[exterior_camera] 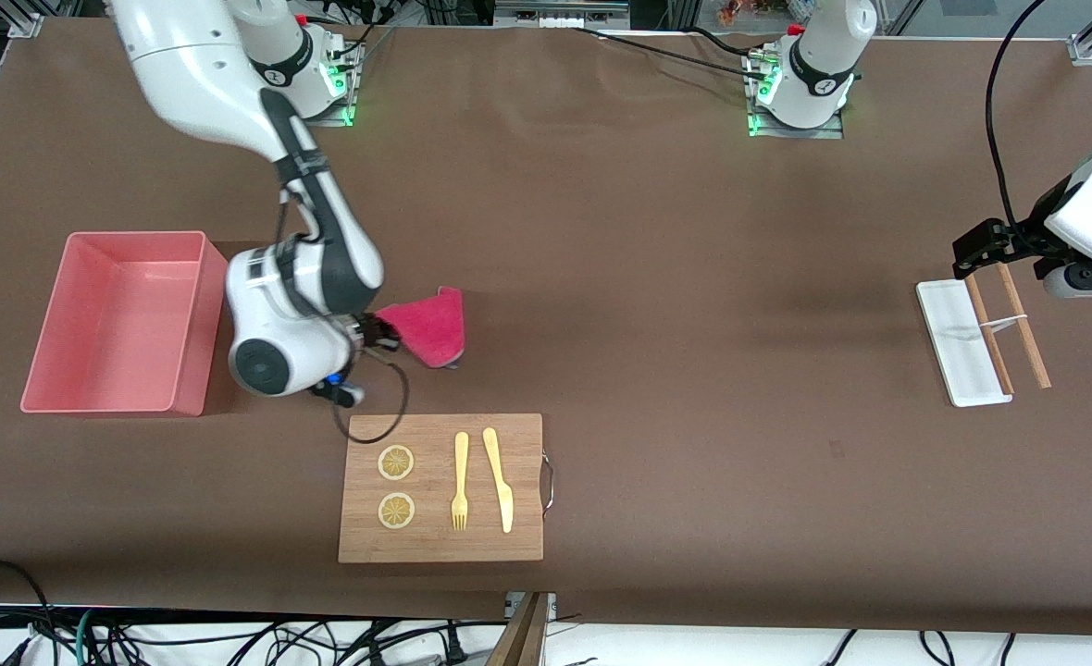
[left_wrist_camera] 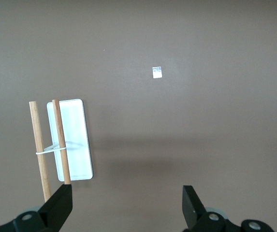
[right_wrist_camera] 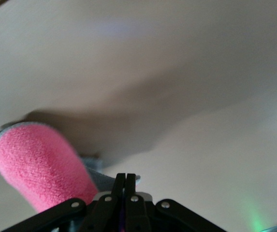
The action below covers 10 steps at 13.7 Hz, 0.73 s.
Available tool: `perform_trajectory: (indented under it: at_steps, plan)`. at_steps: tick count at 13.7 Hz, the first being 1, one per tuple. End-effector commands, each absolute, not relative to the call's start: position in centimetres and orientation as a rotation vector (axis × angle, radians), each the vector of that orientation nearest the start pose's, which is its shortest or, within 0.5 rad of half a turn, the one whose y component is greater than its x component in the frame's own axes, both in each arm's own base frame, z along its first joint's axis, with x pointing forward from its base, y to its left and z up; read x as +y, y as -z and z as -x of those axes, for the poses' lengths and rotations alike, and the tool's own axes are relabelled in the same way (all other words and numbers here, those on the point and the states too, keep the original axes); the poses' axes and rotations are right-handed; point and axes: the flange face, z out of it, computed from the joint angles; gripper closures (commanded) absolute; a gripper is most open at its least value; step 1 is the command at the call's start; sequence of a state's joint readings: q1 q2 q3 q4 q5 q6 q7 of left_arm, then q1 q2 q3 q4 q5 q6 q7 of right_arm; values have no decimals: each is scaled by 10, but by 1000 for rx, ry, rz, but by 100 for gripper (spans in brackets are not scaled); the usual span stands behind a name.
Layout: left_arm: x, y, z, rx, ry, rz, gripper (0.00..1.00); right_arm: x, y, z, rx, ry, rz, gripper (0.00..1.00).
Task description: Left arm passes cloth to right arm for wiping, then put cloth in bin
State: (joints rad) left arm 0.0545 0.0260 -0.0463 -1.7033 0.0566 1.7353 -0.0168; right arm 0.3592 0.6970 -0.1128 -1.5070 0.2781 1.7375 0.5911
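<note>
Cloth (exterior_camera: 428,326) — soft, light and limp, best pinched at a bunched edge — hangs left of centre in the front view from the right gripper (exterior_camera: 381,335), jaws clenched on its corner, while the left gripper (exterior_camera: 972,256) waits spread wide at right edge.

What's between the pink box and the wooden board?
In the front view, the right arm's gripper, shut on the cloth, is above the table between the bin and the wooden board.
</note>
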Motion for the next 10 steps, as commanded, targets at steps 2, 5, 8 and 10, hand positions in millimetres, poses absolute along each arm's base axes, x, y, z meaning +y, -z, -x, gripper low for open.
perform_trajectory:
  at_steps: [2, 5, 8, 10]
  plan:
    - [12, -567, -574, -23, 3, 3077, 0, 147, -218, -632, 578, -789, 3102, 100]
    - [11, -566, -574, -21, 0, 3077, 0, 93, -217, -640, 454, -791, 3124, 100]
    - [11, -566, -574, -21, 0, 3077, 0, 42, -219, -645, 325, -791, 3096, 100]
    - [11, -566, -574, -21, 0, 3077, 0, 22, -227, -648, 242, -796, 3145, 100]
